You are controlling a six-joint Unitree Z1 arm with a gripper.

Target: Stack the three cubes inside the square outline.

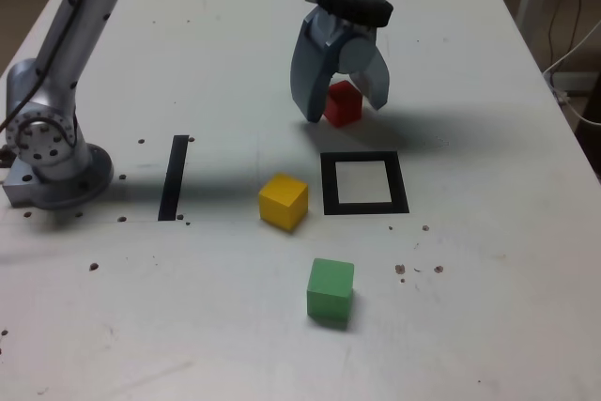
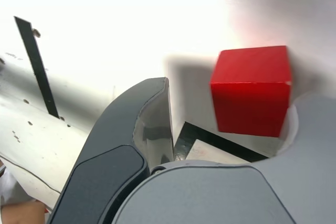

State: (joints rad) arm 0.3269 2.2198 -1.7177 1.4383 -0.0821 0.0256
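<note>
While the claw [image 1: 344, 100] hangs low over the table [image 1: 488, 260] with its jaws spread, the red cube [image 1: 344, 102] sits between the two fingers, and the wrist view shows a clear gap on one side of it, so the claw is released and grips nothing. The straddling pose suggests a grasp is being lined up, since this cube lies closest to the claw and just beyond the square outline [image 1: 364, 183]. That outline, a black frame around a white centre, lies near the claw on the camera side in the exterior view and holds no cube yet; the stack has evidently not begun. The yellow cube [image 1: 284, 201] rests farther off, just beside the outline's edge toward the exterior view's left, turned slightly askew. The green cube [image 1: 331, 290] stands farthest from the claw, well apart from the outline. A straight black strip [image 1: 174, 177] lies toward the arm's base [image 1: 52, 152], apart from all three.
</note>
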